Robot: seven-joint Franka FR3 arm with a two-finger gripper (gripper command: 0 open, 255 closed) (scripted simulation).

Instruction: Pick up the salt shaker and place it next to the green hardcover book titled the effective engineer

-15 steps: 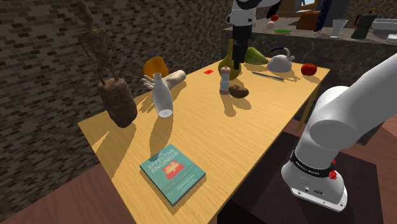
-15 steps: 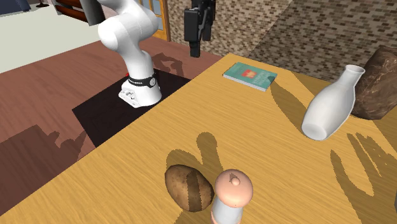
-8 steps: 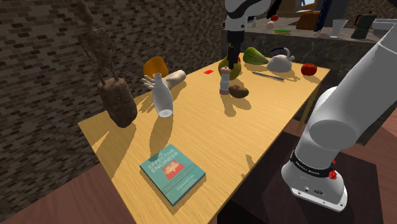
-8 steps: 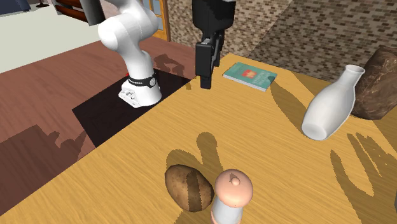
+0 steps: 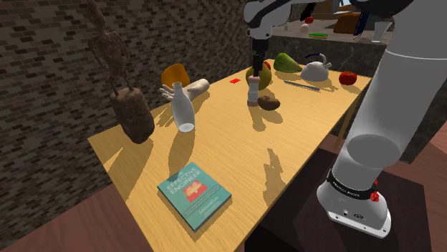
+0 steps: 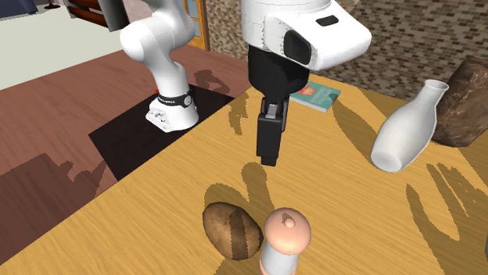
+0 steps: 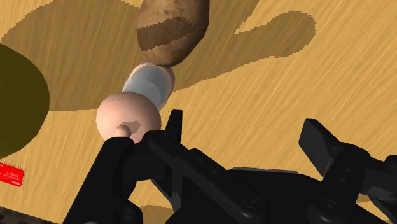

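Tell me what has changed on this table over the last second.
The gripper has come down from high over the table toward the salt shaker and now hangs close above it, fingers open, holding nothing. In the wrist view the shaker's cap lies beside one finger, not between the two. The shaker, the potato, the book and the white bottle stayed where they were.

Not much to read here tbh. The teal-green book [image 5: 194, 195] has pale title lettering slanting across its cover. It looks like "Effective Engineer", but the letters are pretty mushy. The smaller print near the cover's lower edge is unreadable. The black band [image 5: 351, 192] round the foot of the white arm [image 5: 401, 86] has tiny white and red marks, too small to make out.
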